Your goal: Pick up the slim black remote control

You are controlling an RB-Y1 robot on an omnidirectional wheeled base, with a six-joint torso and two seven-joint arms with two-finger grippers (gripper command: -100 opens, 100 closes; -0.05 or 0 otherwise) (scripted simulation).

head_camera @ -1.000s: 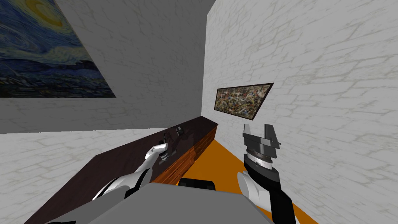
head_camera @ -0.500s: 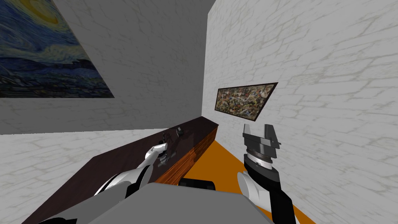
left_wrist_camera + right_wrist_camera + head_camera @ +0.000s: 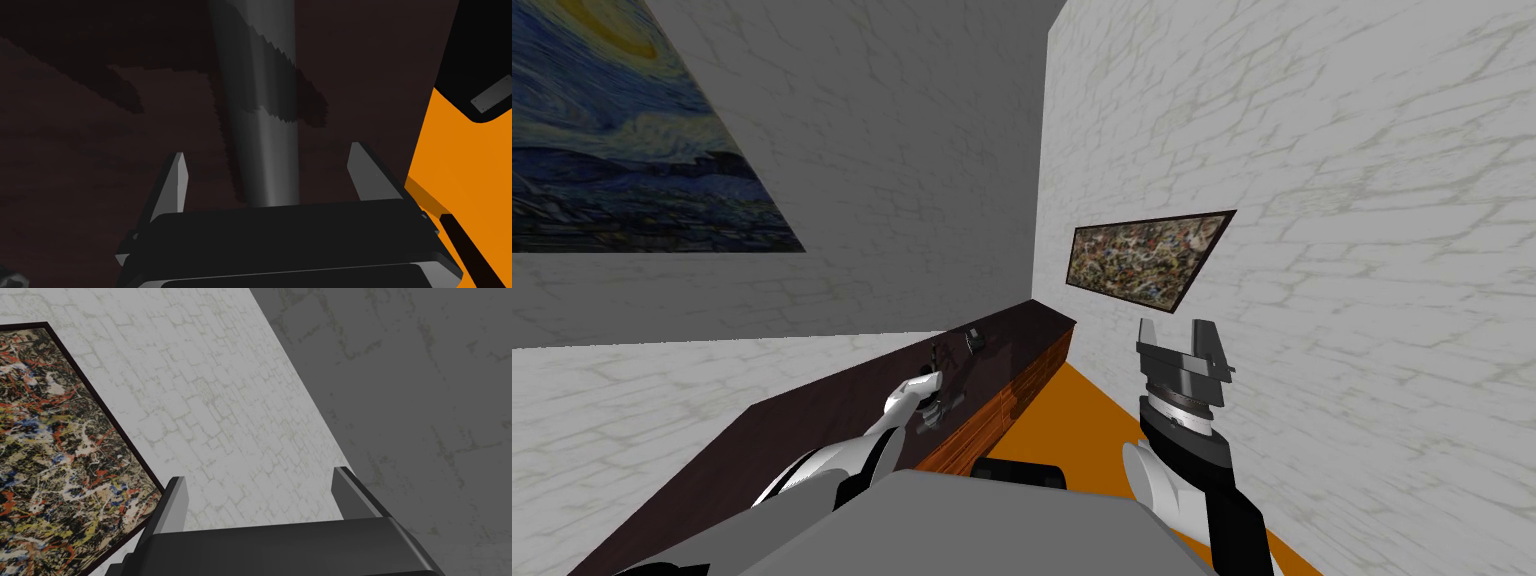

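Straddling the slim dark remote [image 3: 261, 100] on the dark table [image 3: 75, 165], left tool [image 3: 267, 165] spread wide, right tool [image 3: 1180, 335] raised off the table, fingers likewise apart.

The right pincer [image 3: 1174, 325] was a dark grey box bearing two thin, light grey blade fingers [image 3: 176, 498] with slanted tips. Behind it came a silvery ring [image 3: 1184, 402], seemingly ribbed, then a black wrist sleeve [image 3: 1230, 505] next to a rounded white shell [image 3: 1152, 480]. The left forearm [image 3: 910, 395] was glossy white, with dark joints further back. The left pincer [image 3: 268, 150] had the same black body and pale grey blades.
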